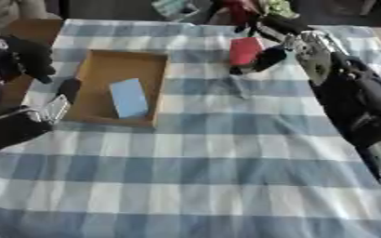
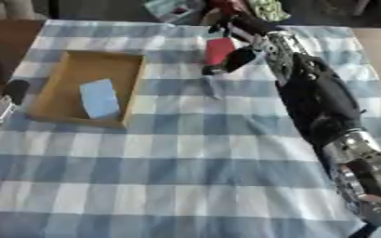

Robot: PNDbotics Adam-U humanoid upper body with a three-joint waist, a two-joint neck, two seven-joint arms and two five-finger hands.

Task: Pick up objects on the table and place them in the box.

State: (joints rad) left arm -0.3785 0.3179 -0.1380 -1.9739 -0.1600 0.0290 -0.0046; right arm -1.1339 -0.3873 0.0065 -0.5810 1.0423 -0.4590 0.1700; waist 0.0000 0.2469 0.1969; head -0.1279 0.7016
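A shallow brown cardboard box lies on the checked cloth at the left, with a light blue flat object inside it. My right hand reaches in from the upper right and is open beside a red block, which rests on the cloth to the right of the box. My left hand hovers near the box's left wall, fingers relaxed and holding nothing.
The blue and white checked tablecloth covers the table. Colourful clutter lies beyond the far edge. My right forearm stretches along the right side. Bare wooden table shows at the upper left.
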